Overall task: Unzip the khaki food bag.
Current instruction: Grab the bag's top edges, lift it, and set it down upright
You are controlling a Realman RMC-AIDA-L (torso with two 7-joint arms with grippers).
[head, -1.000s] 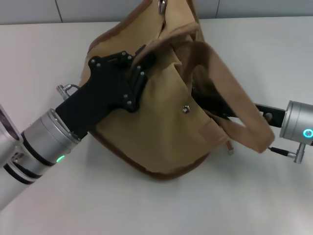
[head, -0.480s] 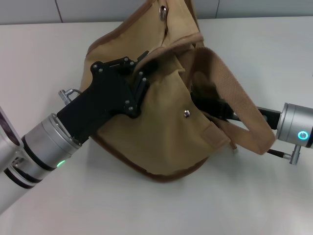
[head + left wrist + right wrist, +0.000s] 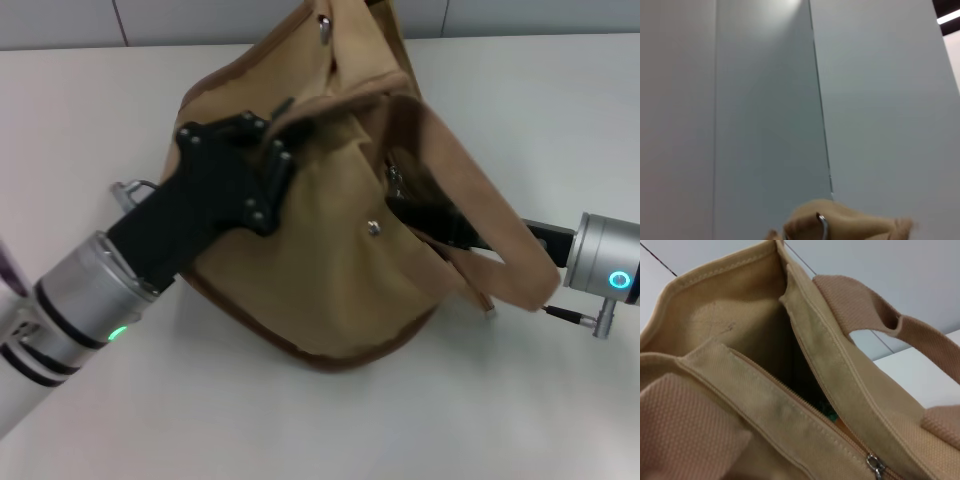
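The left gripper (image 3: pixel 272 150) comes in from the lower left of the head view, its silver wrist section showing a green light and its black body lying against the left face of the khaki food bag (image 3: pixel 320 240). Its fingers are closed on the bag's upper fabric, pinching a fold of canvas near the top edge where a handle meets the body. The left wrist view shows mostly a grey wall panel, with a small patch of tan cloth and a metal ring (image 3: pixel 823 227) at the lower edge.

The bag lies tipped on the white table (image 3: pixel 320 420) at the centre of the head view, its darker brown base trim (image 3: pixel 330 357) toward the camera and its mouth turned up and to the right. A metal snap (image 3: pixel 374 227) sits on the front panel. A metal ring (image 3: pixel 324 27) shows at the bag's far upper end. A wide webbing handle (image 3: pixel 480 225) loops out over the right side.

In the right wrist view the top of the bag is parted: the zipper track runs along the near lip, the silver zipper pull (image 3: pixel 874 465) sits at its low end, and a dark gap in the interior shows something green inside.

The right gripper (image 3: pixel 440 220) reaches in from the right edge of the head view, its silver wrist carrying a blue ring light, its black forepart passing under the handle loop at the bag's opening. Whether its fingers are open or closed cannot be determined.
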